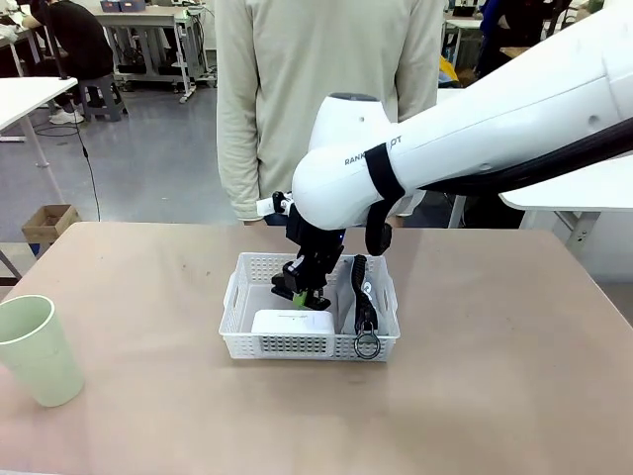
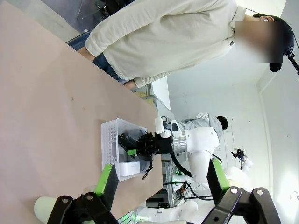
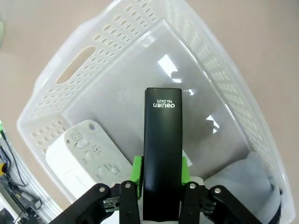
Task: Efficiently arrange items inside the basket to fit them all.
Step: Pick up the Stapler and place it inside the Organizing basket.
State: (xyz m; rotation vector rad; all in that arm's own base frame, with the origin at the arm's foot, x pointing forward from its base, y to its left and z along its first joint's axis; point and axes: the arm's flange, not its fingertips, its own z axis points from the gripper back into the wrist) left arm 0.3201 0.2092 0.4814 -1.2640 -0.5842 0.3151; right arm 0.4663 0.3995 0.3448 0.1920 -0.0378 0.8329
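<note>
two items, box (image 1: 292, 323) and pouch (image 3: 254, 179), sit in the basket (image 1: 287, 346); right gripper (image 1: 302, 292) clamps the stapler (image 3: 161, 140) over it, left gripper (image 2: 159, 176) hangs open, cup (image 1: 38, 348) stands outside.

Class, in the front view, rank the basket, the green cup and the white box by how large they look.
1. basket
2. green cup, though its nearness to the camera enlarges it
3. white box

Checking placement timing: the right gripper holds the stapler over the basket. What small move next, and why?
Probably lower the stapler onto the bare floor of the basket, then release: the right gripper is shut on it above open floor, between the white box and the pouch.
</note>
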